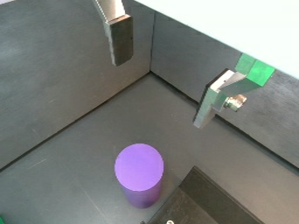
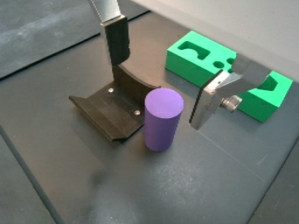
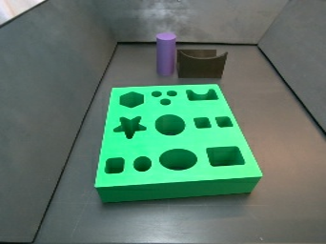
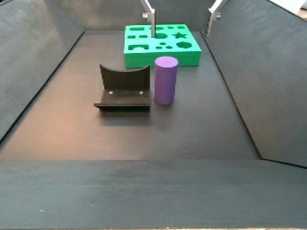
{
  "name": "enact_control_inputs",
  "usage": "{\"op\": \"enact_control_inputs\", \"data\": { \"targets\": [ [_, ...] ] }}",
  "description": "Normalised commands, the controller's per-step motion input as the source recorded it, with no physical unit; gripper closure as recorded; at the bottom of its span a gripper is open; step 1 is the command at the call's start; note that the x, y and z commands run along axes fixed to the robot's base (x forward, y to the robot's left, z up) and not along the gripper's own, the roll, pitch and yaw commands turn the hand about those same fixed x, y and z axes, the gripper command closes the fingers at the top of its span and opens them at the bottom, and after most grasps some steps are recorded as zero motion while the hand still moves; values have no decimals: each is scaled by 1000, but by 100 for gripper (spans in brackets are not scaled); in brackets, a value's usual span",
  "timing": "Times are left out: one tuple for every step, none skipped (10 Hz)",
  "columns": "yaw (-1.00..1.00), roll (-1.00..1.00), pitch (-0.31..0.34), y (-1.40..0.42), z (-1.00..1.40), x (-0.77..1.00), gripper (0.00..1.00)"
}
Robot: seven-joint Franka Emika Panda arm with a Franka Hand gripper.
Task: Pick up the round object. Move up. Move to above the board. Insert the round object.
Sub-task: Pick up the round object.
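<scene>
Fingers (image 2: 114, 39) spread wide apart, nothing between the pads, flat silver plates hanging in the air above the round object (image 2: 163, 119). Gripper (image 2: 162, 77) raised over the purple peg, not touching it; in both wrist views peg top seen below and between the two plates, nearer the midline than either finger (image 1: 218, 98). Round object (image 1: 139, 173) upright on the dark floor, matte purple, flat circular top facing up. Just beside the peg, a dark fixture (image 2: 114, 103) with curved back wall and base plate; touching or merely close, cannot tell. Beyond the peg in a wrist view, the green board (image 2: 222, 70), partly hidden by one finger. In a side view, peg (image 3: 166, 53) standing past the far edge of the board (image 3: 174, 191), apart from it, with the fixture (image 3: 201, 63) alongside. In a side view, peg (image 4: 166, 80) between fixture (image 4: 124, 88) and right wall, board (image 4: 162, 54) further back, finger tips (image 4: 149, 15) showing high above the board.
</scene>
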Motion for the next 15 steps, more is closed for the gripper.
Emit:
{"op": "enact_control_inputs", "data": {
  "targets": [
    [0, 0, 0, 0, 0, -60, 0],
    [29, 9, -103, -257, -231, 0, 0],
    [37, 157, -67, -386, -303, 20, 0],
    [31, 127, -124, -400, -326, 34, 0],
    [11, 86, -111, -300, -340, 146, 0],
    [0, 93, -79, -246, -386, 251, 0],
    [0, 94, -44, -203, -414, 380, 0],
    [0, 99, -33, -186, -446, 426, 0],
    [0, 101, -34, -157, -486, 406, 0],
    [51, 96, -20, -109, -486, 300, 0],
    [74, 103, -13, -74, -486, 177, 0],
    [94, 131, -37, -31, -563, 3, 0],
    [94, 149, -100, -9, -603, -69, 0],
    [83, 150, -120, -9, -560, -237, 0],
    [23, 47, -51, 0, -254, -131, 0]
  ]
}}
